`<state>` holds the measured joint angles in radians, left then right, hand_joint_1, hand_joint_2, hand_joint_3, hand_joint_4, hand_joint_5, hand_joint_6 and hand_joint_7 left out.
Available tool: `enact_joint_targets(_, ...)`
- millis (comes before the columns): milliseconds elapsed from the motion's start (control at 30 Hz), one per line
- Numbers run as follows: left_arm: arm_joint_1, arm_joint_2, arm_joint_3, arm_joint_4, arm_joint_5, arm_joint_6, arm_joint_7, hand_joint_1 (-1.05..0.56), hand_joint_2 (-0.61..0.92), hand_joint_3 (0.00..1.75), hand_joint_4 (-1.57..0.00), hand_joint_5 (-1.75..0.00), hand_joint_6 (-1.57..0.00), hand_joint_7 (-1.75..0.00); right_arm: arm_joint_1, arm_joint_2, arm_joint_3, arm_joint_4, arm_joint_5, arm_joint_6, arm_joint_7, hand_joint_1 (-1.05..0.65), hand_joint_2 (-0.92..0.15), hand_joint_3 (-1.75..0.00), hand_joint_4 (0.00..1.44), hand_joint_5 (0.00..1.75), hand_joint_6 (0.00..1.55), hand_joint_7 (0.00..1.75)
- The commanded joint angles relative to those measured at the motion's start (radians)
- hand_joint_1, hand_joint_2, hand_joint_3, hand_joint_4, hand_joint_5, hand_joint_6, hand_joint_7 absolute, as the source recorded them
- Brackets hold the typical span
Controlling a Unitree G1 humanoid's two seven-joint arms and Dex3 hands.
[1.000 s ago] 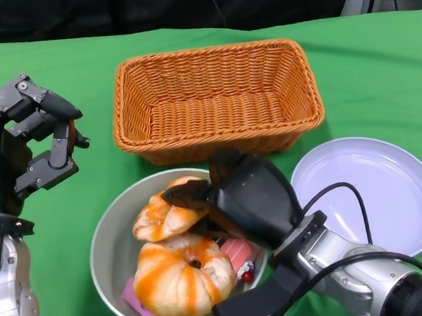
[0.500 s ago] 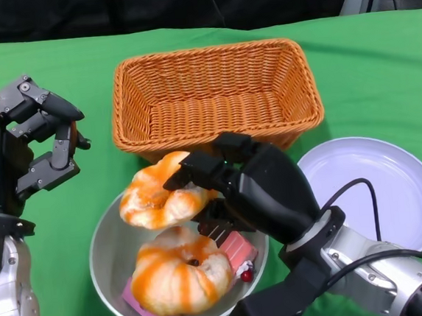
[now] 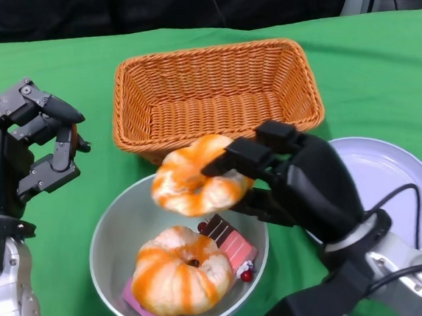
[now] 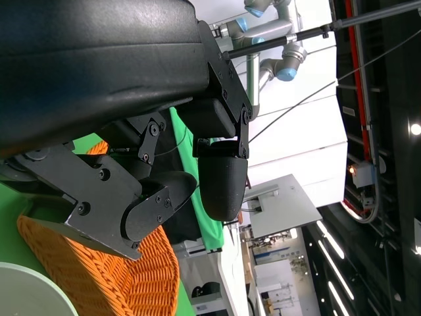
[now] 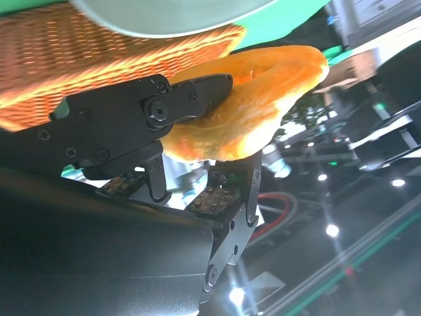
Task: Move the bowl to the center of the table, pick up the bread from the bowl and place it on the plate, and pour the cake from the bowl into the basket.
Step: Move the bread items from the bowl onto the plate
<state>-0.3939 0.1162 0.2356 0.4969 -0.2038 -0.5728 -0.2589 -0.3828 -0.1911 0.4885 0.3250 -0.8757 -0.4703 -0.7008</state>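
Note:
My right hand (image 3: 302, 183) holds an orange-striped bread (image 3: 197, 180) in the air above the grey bowl's (image 3: 108, 237) far rim, just in front of the basket (image 3: 213, 97). In the right wrist view the bread (image 5: 253, 105) sits pinched between the fingers (image 5: 191, 99). A second striped bread (image 3: 181, 270) lies in the bowl beside a pink cake slice (image 3: 232, 245). The white plate (image 3: 402, 185) lies to the right, partly behind my right hand. My left hand (image 3: 25, 148) hovers left of the bowl, fingers curled nearly closed, holding nothing; the left wrist view shows its fingers (image 4: 220, 178) with nothing between them.
The wicker basket stands empty at the far middle of the green table (image 3: 380, 62). Its side shows in the left wrist view (image 4: 118, 276) along with the bowl rim (image 4: 26, 289). Dark background lies beyond the table's far edge.
My right hand lifted one bread out of the bowl and carried it up and to the right. The cake slice it covered now shows. The left hand stayed put.

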Motion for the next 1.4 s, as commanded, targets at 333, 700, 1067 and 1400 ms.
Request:
enact_joint_targets(333, -0.007, 0.031, 0.008, -0.008, -0.007, 0.017, 0.007, -0.04, 0.59, 1.08, -0.82, -1.53, -0.81, -1.30, 0.201, -0.116, -0.237, -0.191, 0.049, 0.047, -0.017, -0.21, -0.91, -0.02, 0.71, 1.58, 0.79, 0.97)
enact_joint_targets(700, -0.019, 0.048, 0.016, 0.021, -0.030, 0.001, -0.026, -0.02, 0.61, 1.07, -0.82, -1.54, -0.81, -1.29, 0.352, -0.180, -0.355, -0.141, 0.092, 0.038, -0.028, -0.17, -0.89, -0.02, 0.76, 1.44, 0.81, 0.92)
enact_joint_targets(1067, -0.014, 0.052, 0.015, 0.017, -0.023, -0.005, -0.030, -0.02, 0.58, 1.12, -0.82, -1.55, -0.81, -1.32, 0.321, -0.164, -0.348, 0.016, 0.085, 0.052, -0.085, -0.13, -0.88, -0.02, 0.74, 1.48, 0.89, 0.75)
enact_joint_targets(1400, -0.009, 0.054, 0.016, 0.011, -0.026, -0.014, -0.043, -0.02, 0.57, 1.15, -0.81, -1.55, -0.80, -1.32, 0.245, -0.165, -0.299, 0.184, 0.058, 0.049, -0.171, -0.16, -0.89, -0.01, 0.75, 1.37, 0.89, 0.69)
